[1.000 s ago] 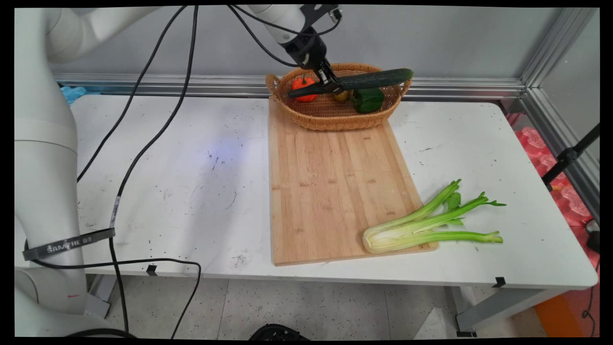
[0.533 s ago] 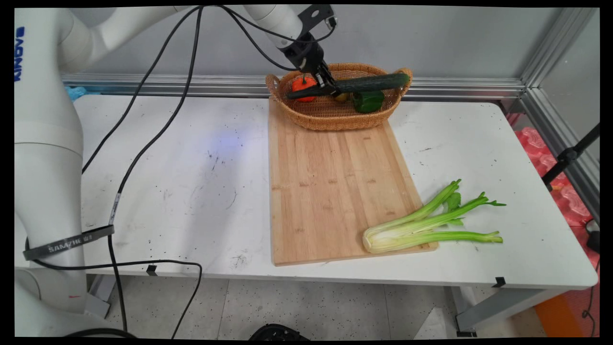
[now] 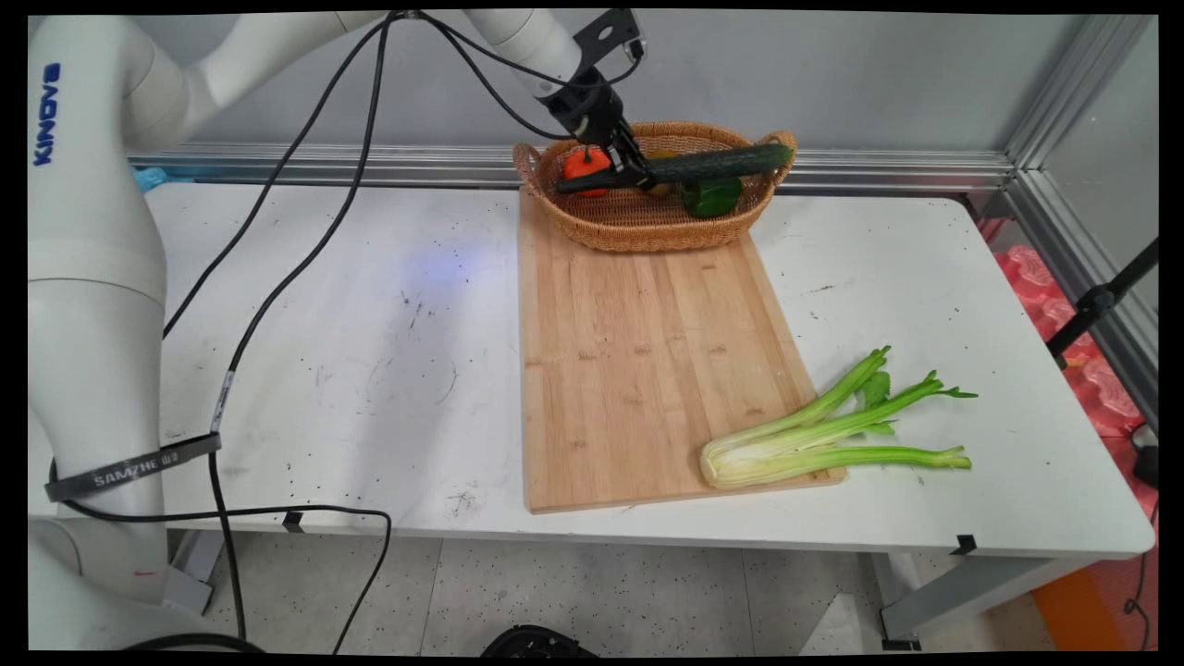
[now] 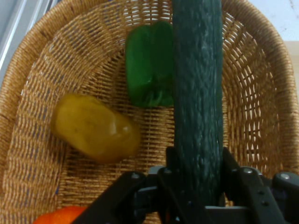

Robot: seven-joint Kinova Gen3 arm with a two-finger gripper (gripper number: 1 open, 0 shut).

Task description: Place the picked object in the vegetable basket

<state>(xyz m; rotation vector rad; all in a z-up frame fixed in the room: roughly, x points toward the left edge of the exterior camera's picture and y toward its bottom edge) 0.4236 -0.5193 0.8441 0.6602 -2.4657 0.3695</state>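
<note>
The end effector (image 3: 632,170) (image 4: 196,184) hangs over the wicker basket (image 3: 638,227) (image 4: 42,93) at the far end of the wooden cutting board (image 3: 638,361), its two fingers closed tight on a long dark green cucumber (image 3: 703,165) (image 4: 198,93). The cucumber is gripped nearer one end and lies roughly level across the basket, its longer part reaching to the right-hand handle in the main view. In the basket beneath it are a green bell pepper (image 3: 710,196) (image 4: 148,65), a yellow pepper (image 4: 93,128) and an orange-red pepper (image 3: 586,167) (image 4: 58,217); in the hand view the cucumber crosses in front of the green pepper's edge. A bunch of celery (image 3: 823,430) lies at the board's near right corner, its base on the wood and its stalks out over the white counter (image 3: 370,351).
</note>
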